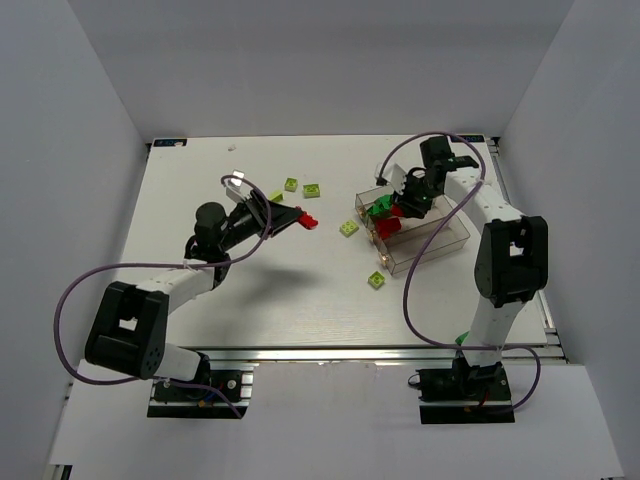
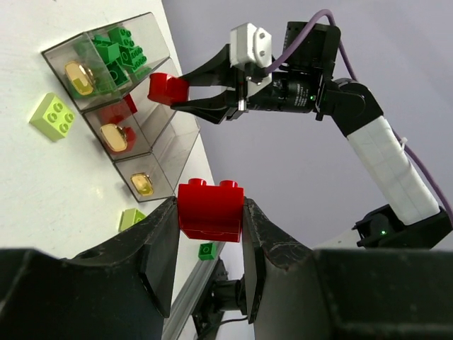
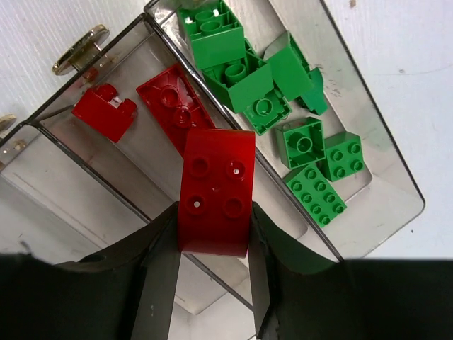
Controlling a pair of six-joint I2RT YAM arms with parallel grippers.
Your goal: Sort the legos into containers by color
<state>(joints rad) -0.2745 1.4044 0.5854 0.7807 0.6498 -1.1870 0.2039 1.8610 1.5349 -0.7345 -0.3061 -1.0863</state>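
The legos [image 1: 348, 228] look light, stiff and hard, moulded from glossy plastic with studs on top and hollow undersides, so I judge them tough enough to drop into a bin but slippery on their smooth walls. The best hold is across 2 flat opposite sides, low on the body and off the studs, which is how both are held now. The left gripper [image 1: 298, 218] is clamped on a red brick [image 2: 210, 209], fingers pressed on its 2 side walls, and it hangs above the white table [image 1: 200, 300] left of centre, well apart from the containers [image 1: 440, 240]. The right gripper [image 2: 185, 94] is clamped the same way on a second red brick [image 3: 216, 184], poised over the containers at the right of the table. The containers are 3 joined narrow bins of clear smoky plastic. The far bin holds the dark green bricks [image 3: 262, 92] in a loose heap, and the middle bin holds 2 red bricks [image 3: 170, 99]. The lime bricks [image 1: 312, 190] lie scattered on the table, some far and left of the containers, 1 just beside their left end and 1 nearer the robot. By my judgement the second red brick belongs in the middle bin.
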